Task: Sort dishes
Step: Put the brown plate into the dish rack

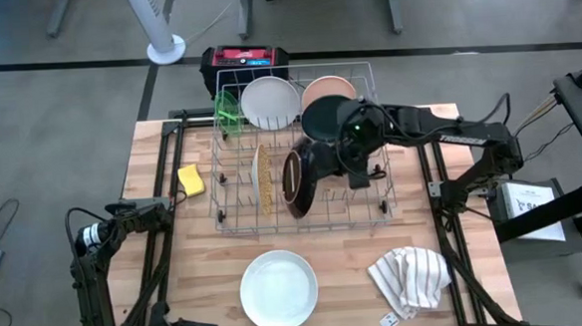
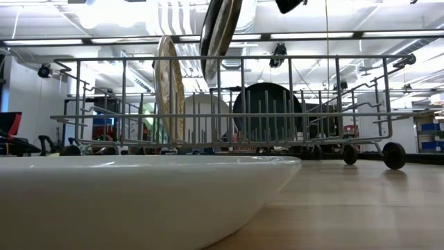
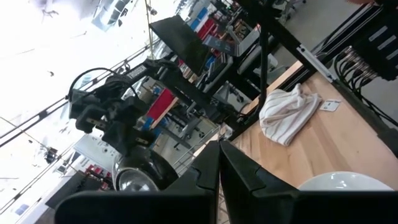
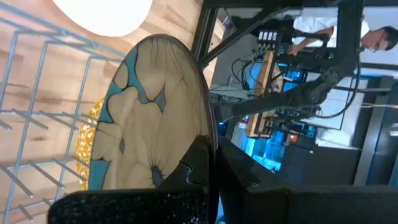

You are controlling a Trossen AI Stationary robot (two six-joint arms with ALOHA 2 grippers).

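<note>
Brown plate: the brown plate [image 1: 294, 183] stands on edge at the middle of the high view, inside the outline of the wire rack [image 1: 371, 79], just right of the speckled tan plate [image 1: 263, 179]; the low view has it raised in the upper middle, its lower edge near the rack's top rail.
Right gripper: the right gripper [image 1: 310, 174] is clamped on the brown plate's rim, fingers together on the edge.
Step in hand: by my reading, the plate is either going down into a slot or coming out of one; the frames do not say which.
Doing it well: keep the plate vertical and parallel to the tan plate, line its rim up between two tines, move straight up or down, and let go only once it is seated.
Risk: a tilt could knock it against the tan plate or catch a wire.
Other dishes: the white dish [image 1: 270, 101], peach dish [image 1: 328, 89], black dish [image 1: 327, 118] and green dish [image 1: 227, 111] sit in the rack's upper part; the large white plate [image 1: 279, 289] lies on the table [image 1: 495, 252] at lower middle.
Left gripper: the left gripper [image 3: 219, 171] waits at lower left of the high view, fingers together, holding nothing.
View differences: only the right wrist view shows the plate's blue and cream flower face [image 4: 146, 118]; only the low view shows its height against the rack; only the high view shows which slot row it lines up with.
</note>
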